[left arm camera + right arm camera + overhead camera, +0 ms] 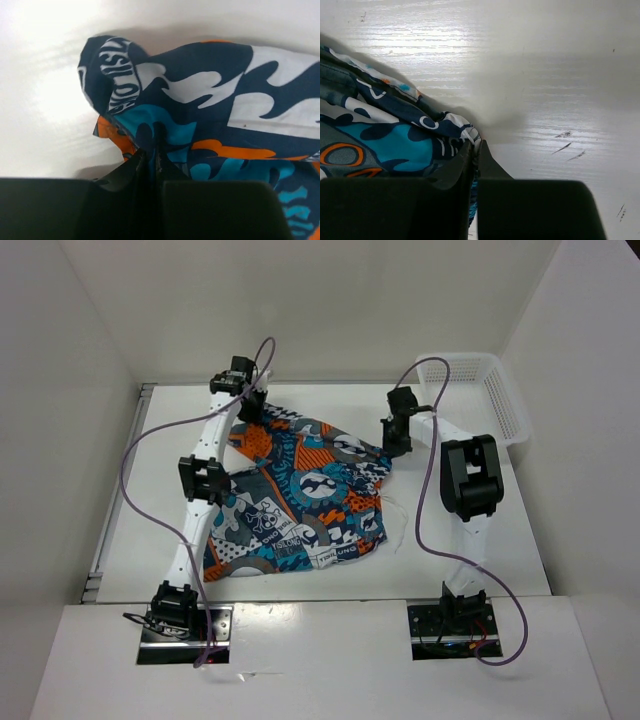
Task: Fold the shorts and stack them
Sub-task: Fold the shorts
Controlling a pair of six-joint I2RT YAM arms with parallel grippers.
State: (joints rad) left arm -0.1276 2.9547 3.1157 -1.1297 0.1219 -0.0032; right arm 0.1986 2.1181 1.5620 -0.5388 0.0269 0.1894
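The shorts (295,495), printed in teal, orange, white and navy, lie spread over the middle of the white table. My left gripper (250,408) is at their far left corner, and in the left wrist view its black fingers (135,162) are pinched together with a fold of the shorts (200,115) between them. My right gripper (397,443) is at the far right corner. In the right wrist view it is shut (475,150) on the bunched hem of the shorts (395,135), low against the tabletop.
A white plastic mesh basket (495,390) stands at the back right corner of the table. White walls (70,440) enclose the table on the left, back and right. Purple cables (135,455) loop off both arms.
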